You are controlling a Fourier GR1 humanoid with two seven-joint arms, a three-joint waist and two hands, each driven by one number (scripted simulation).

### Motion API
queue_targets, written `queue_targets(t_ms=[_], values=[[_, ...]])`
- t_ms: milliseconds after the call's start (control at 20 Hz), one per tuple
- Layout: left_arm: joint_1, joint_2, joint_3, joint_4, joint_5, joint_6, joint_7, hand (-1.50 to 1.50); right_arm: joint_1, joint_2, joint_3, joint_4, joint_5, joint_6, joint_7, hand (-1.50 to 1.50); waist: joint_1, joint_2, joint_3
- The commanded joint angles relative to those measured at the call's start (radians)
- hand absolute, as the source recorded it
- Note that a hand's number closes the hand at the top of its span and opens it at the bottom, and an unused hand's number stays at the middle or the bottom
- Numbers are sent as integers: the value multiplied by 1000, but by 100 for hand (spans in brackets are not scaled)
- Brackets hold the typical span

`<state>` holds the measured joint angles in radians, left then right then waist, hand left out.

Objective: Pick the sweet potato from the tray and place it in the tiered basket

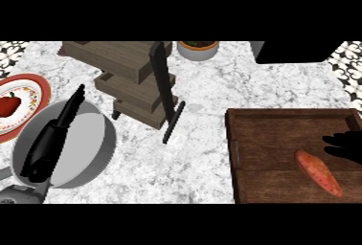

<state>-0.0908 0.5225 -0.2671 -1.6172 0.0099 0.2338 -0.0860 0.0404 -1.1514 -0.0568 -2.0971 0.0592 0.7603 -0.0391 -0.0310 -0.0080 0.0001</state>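
Nearest to the robot, at the lower right, the sweet potato (319,172) lies on the floor of the wooden tray (268,158), slanted, with its far end pointing up and to the left. Nothing holds it. Just beyond it, at the right edge of the view, the right hand (346,146) comes in over the tray. Its fingers look spread and relaxed, holding nothing, and they are close to the far end of the sweet potato but, as far as I can see, not touching it.

At the lower left, a grey pan (88,143) stands on the marble worktop (205,162). A black shape lies across the pan; whether it belongs to the left arm I cannot tell, so I cannot say how the left hand is. Beside the pan, at the left edge, there is a plate (35,91) with a red fruit (8,104) on it.

Farther away, in the middle, stands the tiered basket (130,79), made of wooden levels on a black frame. No sweet potato is seen in it. Behind it, a small pot with a plant (198,49) is at the far edge.

I judge that the task is at its beginning: the grasp is not yet made, and lifting, carrying to the left and placing in the basket all remain.
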Motion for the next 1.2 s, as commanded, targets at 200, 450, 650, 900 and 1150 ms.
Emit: queue_targets(t_ms=[200,450,650,900,1150], values=[[41,-44,-5,-42,-50,-3,5,0,225,164,63,-227,270,-52,141,-150,17,4,1],[-56,-85,6,48,-66,-29,14,0,179,192,169,-240,457,-60,229,-150,23,9,0],[15,-51,61,40,-36,-80,-63,0,241,251,226,-162,643,-150,176,-150,27,7,1],[-64,-99,56,27,-94,-86,32,0,216,285,255,-78,759,-152,135,-150,28,8,0],[22,-125,34,-90,-130,-80,63,0,204,247,211,-59,762,-56,80,-150,31,6,0]])
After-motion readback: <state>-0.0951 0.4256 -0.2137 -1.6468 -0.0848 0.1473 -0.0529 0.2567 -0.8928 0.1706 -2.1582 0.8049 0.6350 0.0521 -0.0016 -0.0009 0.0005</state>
